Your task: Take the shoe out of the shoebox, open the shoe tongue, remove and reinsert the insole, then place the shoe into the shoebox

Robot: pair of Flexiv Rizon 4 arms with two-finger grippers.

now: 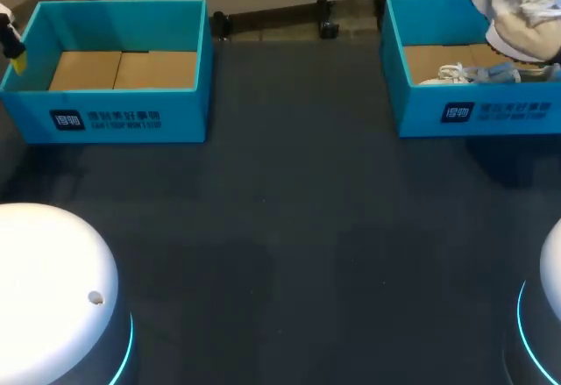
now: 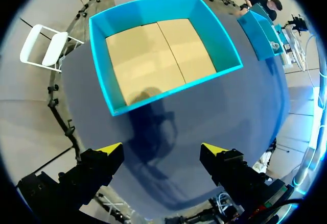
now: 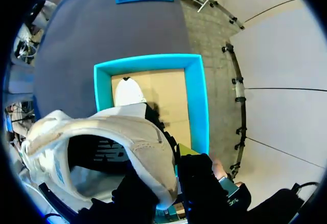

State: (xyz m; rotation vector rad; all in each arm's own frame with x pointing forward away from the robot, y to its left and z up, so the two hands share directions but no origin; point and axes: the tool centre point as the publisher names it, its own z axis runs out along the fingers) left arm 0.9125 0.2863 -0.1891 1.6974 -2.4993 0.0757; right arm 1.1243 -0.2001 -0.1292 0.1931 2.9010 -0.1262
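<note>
A white and beige shoe [image 1: 519,12] hangs above the right blue shoebox [image 1: 473,113] at the table's far right. In the right wrist view my right gripper [image 3: 172,169] is shut on the heel-side wall of this shoe [image 3: 102,142], one finger inside the opening and one outside. Under it, a second white shoe [image 3: 127,92] lies in the box [image 3: 200,101]; it also shows from the head view [image 1: 478,74]. My left gripper [image 2: 162,150] stands open and holds nothing, just short of the left blue shoebox [image 2: 163,55]. It shows at the far left edge [image 1: 15,56].
The left shoebox [image 1: 114,117] has only a cardboard floor inside. Dark table surface [image 1: 289,227] spreads between and in front of the two boxes. The white arm bases [image 1: 53,288] stand at the near corners.
</note>
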